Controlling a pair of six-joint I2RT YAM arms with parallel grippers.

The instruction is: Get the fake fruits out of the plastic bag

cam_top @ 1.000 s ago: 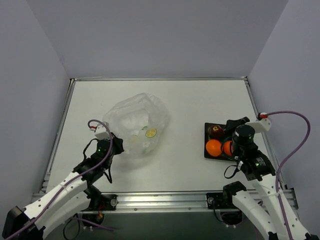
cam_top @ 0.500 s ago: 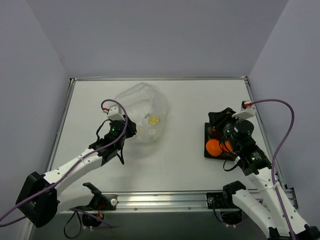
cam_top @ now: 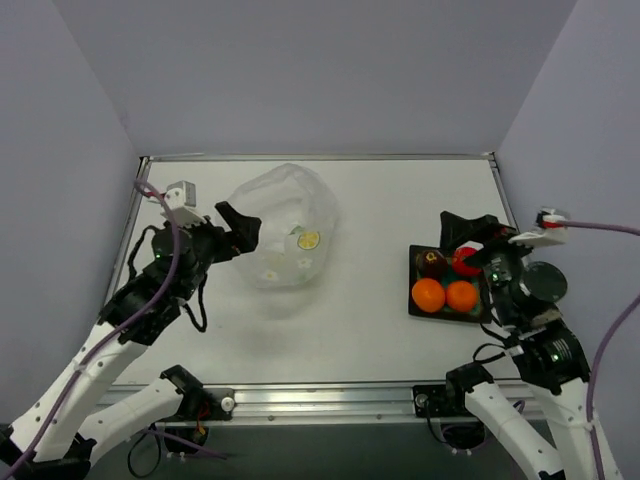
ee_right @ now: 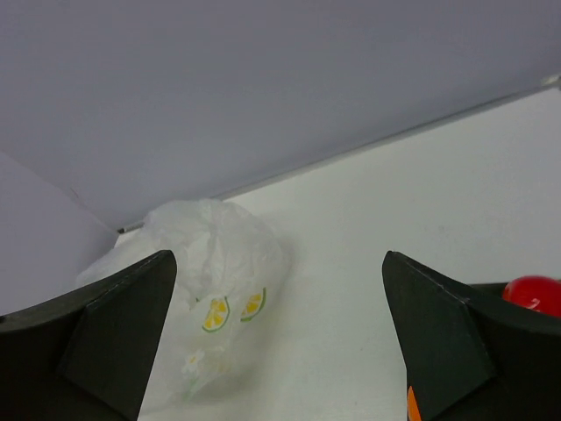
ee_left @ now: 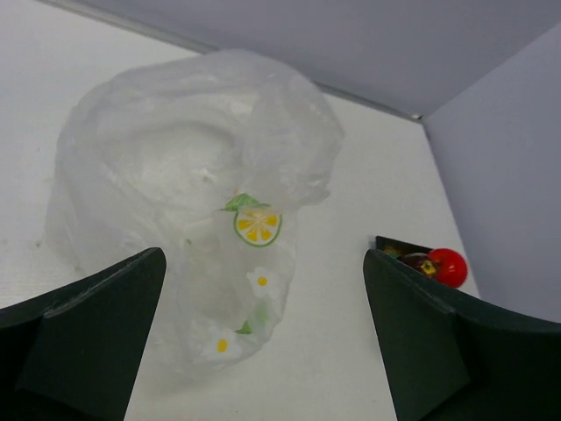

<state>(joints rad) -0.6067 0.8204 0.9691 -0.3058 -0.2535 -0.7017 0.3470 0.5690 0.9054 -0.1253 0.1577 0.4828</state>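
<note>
The plastic bag (cam_top: 283, 235) lies crumpled on the white table, left of centre, translucent with lemon and flower prints. No fruit shows inside it. The fake fruits sit on a black tray (cam_top: 411, 281) at the right: a maroon one (cam_top: 431, 263), a red one (cam_top: 464, 260) and two orange ones (cam_top: 428, 294) (cam_top: 461, 296). My left gripper (cam_top: 232, 235) hangs open just left of the bag (ee_left: 193, 175), nothing between its fingers (ee_left: 88, 342). My right gripper (cam_top: 470, 240) is open above the tray's far side. The right wrist view shows the bag (ee_right: 210, 263) and the red fruit (ee_right: 530, 294).
Grey walls close the table (cam_top: 380, 210) at the back and both sides. A metal rail (cam_top: 320, 400) runs along the near edge between the arm bases. The left wrist view catches the tray corner (ee_left: 393, 245) and red fruit (ee_left: 447, 266).
Both grippers have opened wide. The left gripper has lifted higher beside the bag. The right gripper has lifted off the tray, where the red fruit now shows.
</note>
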